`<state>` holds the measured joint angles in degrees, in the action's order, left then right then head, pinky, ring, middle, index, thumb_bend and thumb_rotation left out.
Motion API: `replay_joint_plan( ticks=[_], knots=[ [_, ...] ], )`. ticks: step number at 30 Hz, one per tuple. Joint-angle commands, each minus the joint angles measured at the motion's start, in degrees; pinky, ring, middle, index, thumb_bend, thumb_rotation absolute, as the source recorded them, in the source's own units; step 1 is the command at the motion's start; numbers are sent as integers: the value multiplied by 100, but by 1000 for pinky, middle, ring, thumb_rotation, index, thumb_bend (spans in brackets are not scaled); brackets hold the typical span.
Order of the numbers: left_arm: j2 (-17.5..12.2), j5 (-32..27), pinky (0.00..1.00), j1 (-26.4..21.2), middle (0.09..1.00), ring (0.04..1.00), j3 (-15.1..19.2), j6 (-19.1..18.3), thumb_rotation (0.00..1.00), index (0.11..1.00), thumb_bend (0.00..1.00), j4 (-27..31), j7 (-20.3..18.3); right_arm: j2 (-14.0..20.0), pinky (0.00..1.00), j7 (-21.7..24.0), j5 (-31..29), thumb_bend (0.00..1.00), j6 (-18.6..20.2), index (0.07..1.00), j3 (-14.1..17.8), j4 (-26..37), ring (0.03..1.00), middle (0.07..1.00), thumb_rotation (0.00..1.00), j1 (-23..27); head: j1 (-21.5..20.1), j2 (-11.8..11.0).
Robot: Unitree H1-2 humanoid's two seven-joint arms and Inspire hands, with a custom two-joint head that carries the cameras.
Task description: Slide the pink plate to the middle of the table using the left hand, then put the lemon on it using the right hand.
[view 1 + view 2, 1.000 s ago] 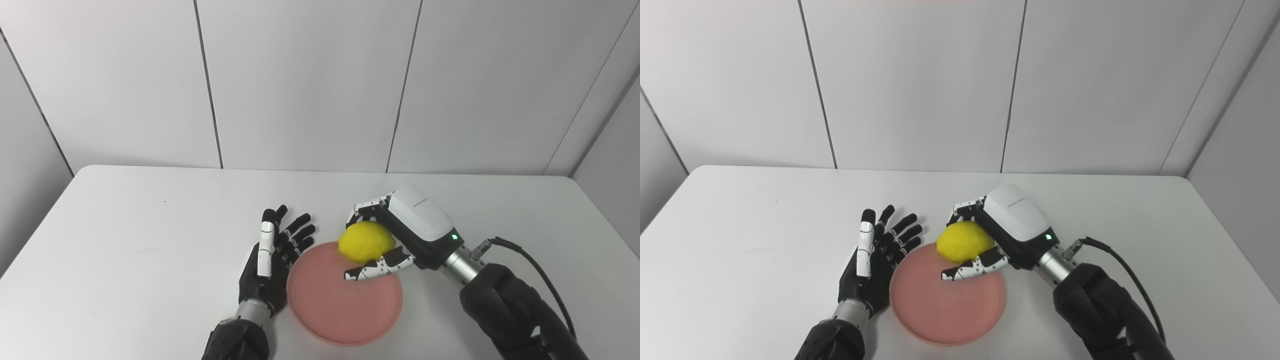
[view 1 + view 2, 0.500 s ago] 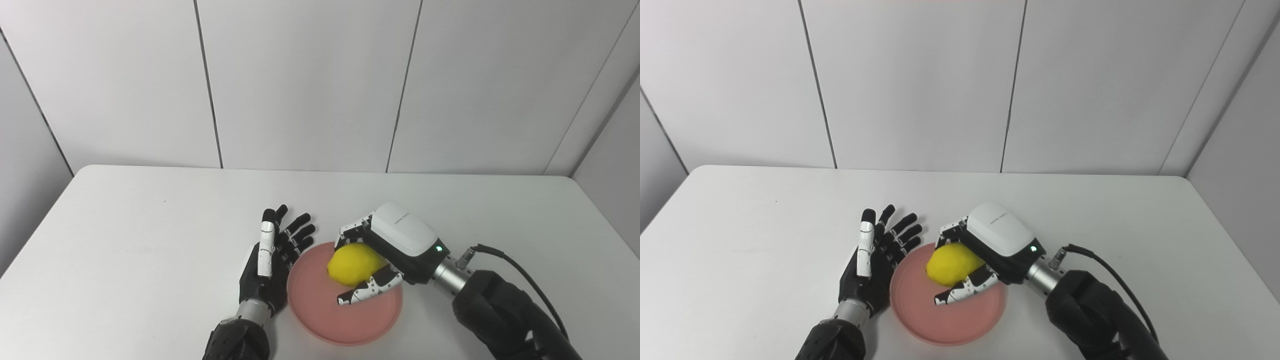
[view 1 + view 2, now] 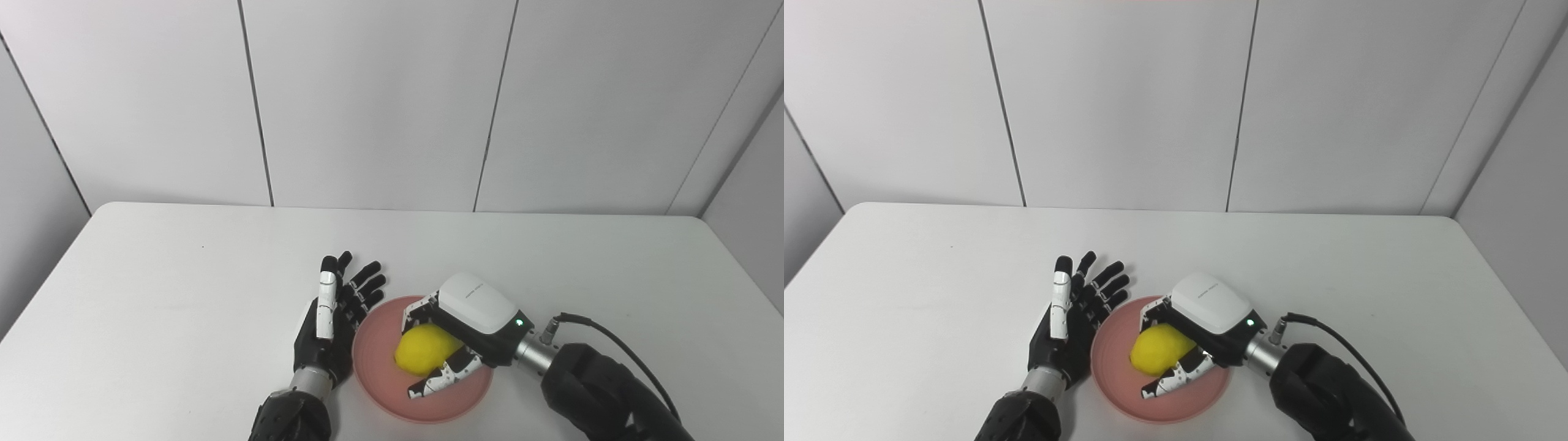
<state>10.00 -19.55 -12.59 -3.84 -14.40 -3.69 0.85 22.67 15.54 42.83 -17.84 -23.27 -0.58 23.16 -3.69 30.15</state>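
On the white bench (image 3: 153, 275), the right hand (image 3: 468, 318) grips the lemon (image 3: 422, 349) over the pink plate (image 3: 380, 392), while the left hand (image 3: 331, 318), fingers spread and empty, rests against the plate's left rim.

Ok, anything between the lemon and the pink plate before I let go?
Nothing visible. The right hand holds the lemon over the middle of the pink plate; the open left hand sits beside the rim.
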Motion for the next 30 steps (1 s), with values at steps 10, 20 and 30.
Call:
replay_joint_plan(
  ticks=[10, 20, 30],
  knots=[
    [398, 65, 875, 236, 832, 824, 25, -119, 899, 969, 735, -235, 180, 13, 141, -92, 5, 615, -355, 409, 9, -12, 199, 281, 416, 368, -8, 14],
    [398, 81, 863, 246, 832, 819, 24, -120, 892, 963, 739, -218, 203, 37, 156, -142, 179, 643, -424, 429, -43, -22, 213, 306, 453, 439, 0, 16],
    [407, 23, 823, 233, 834, 818, 51, -195, 880, 958, 737, -139, 226, 55, 315, 47, 324, 839, -258, 513, -1, 82, 377, 453, 574, 422, -22, 177]
  ],
)
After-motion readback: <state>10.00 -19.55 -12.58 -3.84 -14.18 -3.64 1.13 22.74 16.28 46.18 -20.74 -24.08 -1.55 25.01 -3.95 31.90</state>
